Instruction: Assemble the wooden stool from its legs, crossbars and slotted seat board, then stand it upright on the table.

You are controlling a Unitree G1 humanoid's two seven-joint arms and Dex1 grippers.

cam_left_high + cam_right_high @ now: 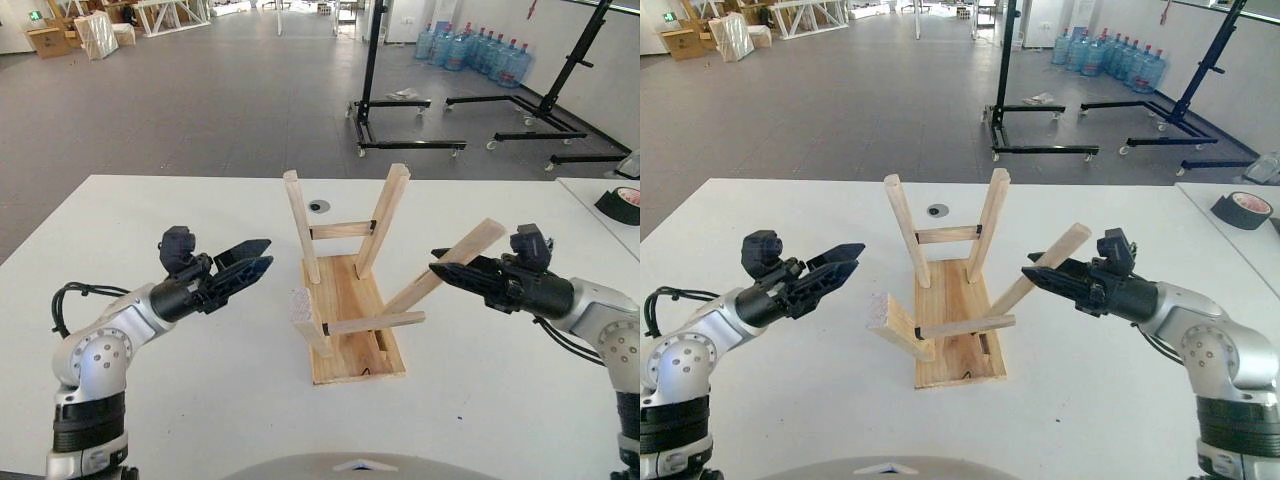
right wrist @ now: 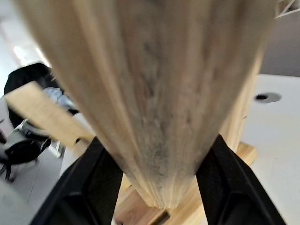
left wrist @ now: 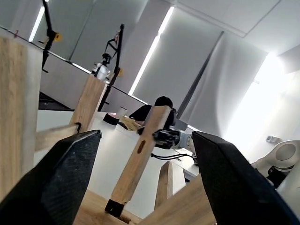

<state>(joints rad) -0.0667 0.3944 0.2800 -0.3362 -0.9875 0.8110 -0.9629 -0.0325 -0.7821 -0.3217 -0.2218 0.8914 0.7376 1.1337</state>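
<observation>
Appearing stiff and light, the tilted pale wooden leg (image 1: 472, 243) is clamped mid-length by the black right gripper (image 1: 447, 270). The black left gripper (image 1: 262, 252) is spread, empty.

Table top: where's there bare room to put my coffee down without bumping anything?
Bare: the far left corner of the table, behind the left claw, and the near strip in front of the seat board. Crowded: the middle, where the right claw grips a tilted leg.
</observation>
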